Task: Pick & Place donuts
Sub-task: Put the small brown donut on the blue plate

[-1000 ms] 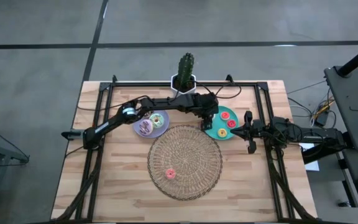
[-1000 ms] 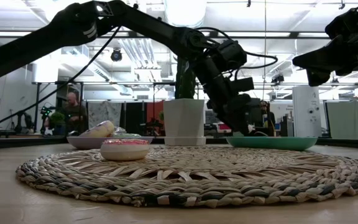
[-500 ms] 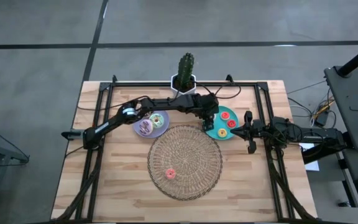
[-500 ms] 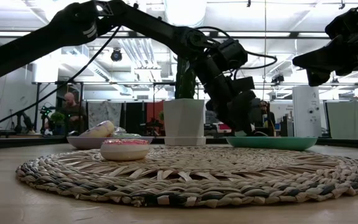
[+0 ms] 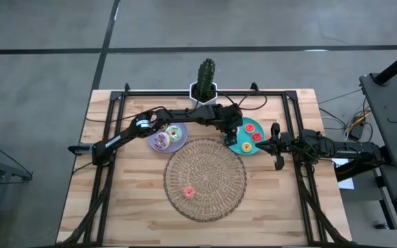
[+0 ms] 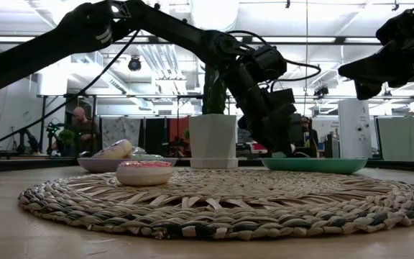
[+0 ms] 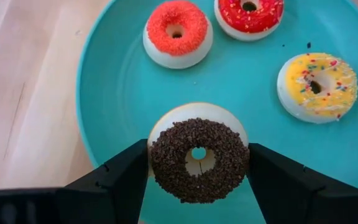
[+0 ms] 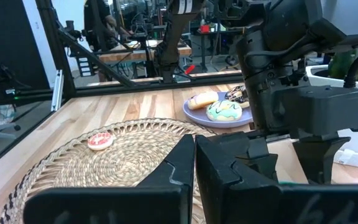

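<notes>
My left gripper [image 7: 197,186] reaches over the teal plate [image 7: 117,81] and is shut on a dark brown sprinkled donut [image 7: 197,158]. An orange donut [image 7: 177,28], a red one [image 7: 248,14] and a yellow one [image 7: 317,84] lie flat on the same plate. A pink donut [image 5: 188,192] rests on the wicker mat [image 5: 212,169]. Three larger iced donuts [image 8: 222,111] sit on the lavender plate [image 5: 167,145]. My right gripper [image 8: 194,162] is shut with nothing in it and hangs level at the table's right side [image 5: 264,146]. My left gripper pinches the dark brown donut by two opposite sides of its rim [image 7: 157,155] between its two fingers [image 7: 126,177]. The fingers slant down onto it from the table's left. The donut's sprinkled top faces up. Whether its underside is on the plate I cannot tell.
A white pot with a cactus [image 5: 206,83] stands at the far edge, behind the two plates. The black frame rails [image 5: 116,117] run along the table's left, right and far sides. Bare wood lies near the front edge [image 5: 136,213].
My left gripper has stayed almost still over the teal plate; its fingers remain on the dark brown donut.
</notes>
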